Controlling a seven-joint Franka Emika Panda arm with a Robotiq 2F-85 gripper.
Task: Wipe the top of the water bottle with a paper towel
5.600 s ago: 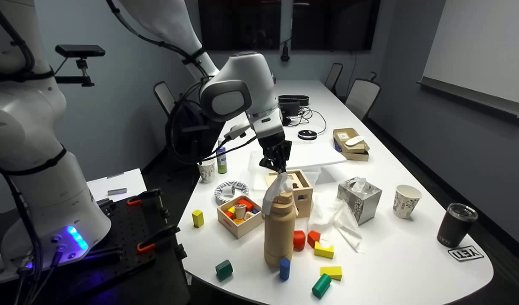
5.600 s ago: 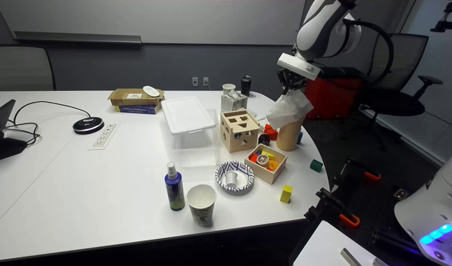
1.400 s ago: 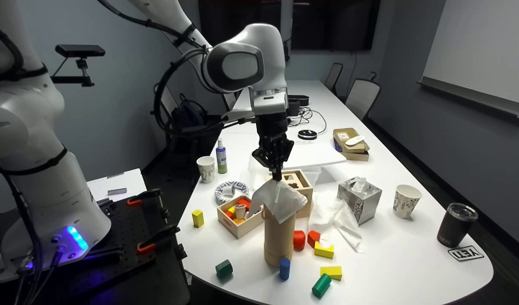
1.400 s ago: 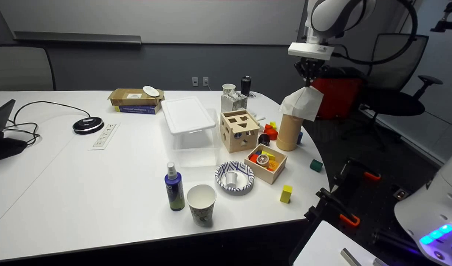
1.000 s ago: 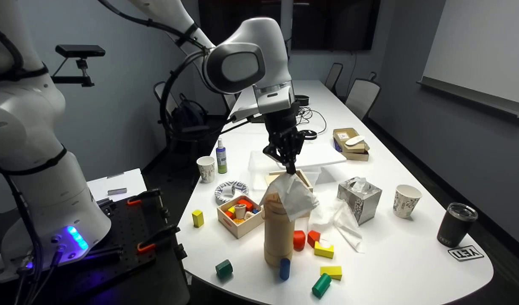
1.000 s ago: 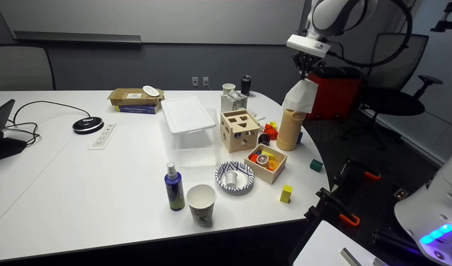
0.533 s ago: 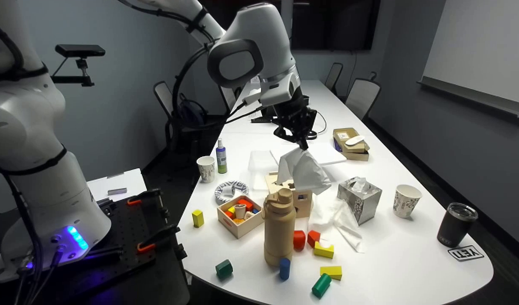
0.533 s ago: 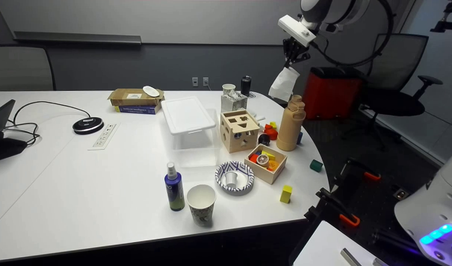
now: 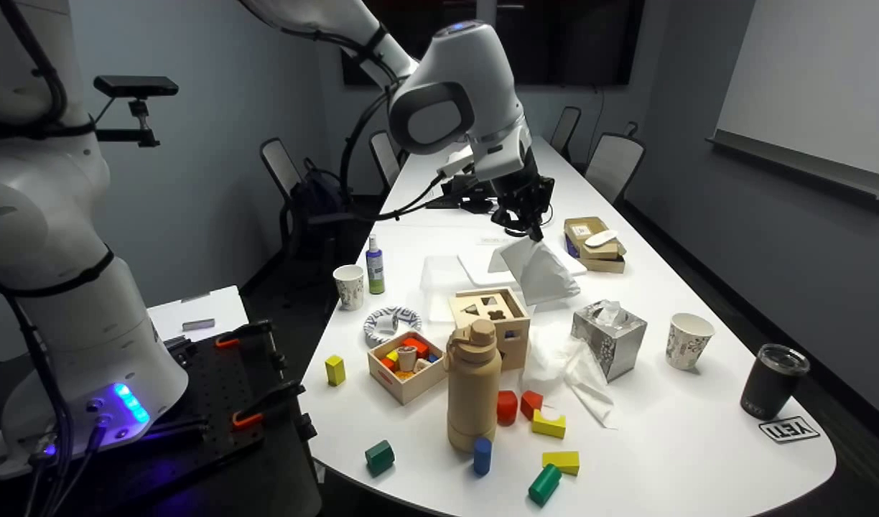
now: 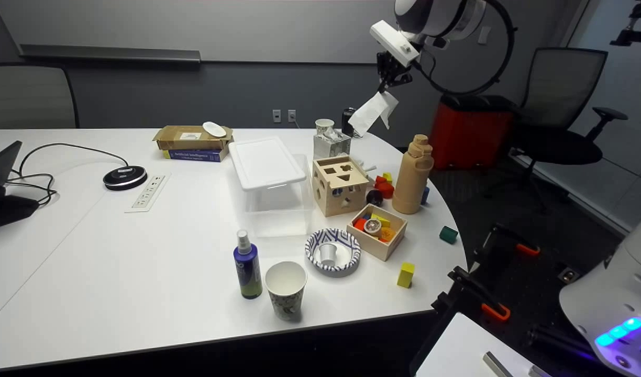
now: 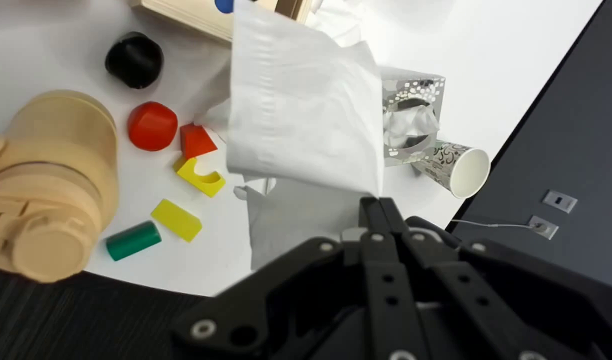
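black fingers (image 11: pixel 371 217) pinch the upper end of a thin white paper towel (image 11: pixel 306 105), hanging well apart from the tall tan-brown cylindrical water bottle (image 9: pixel 473 395). the bottle stands upright on the white worktop (image 9: pixel 669 445), its cap on; whether it is clean cannot be told. the step in hand is probably to set the towel aside. best to pass high over the pale wooden shape-sorter cube (image 10: pixel 335 183) and the silver tissue box (image 9: pixel 609 341), slowly so the sheet does not swing, then lower it before letting go.
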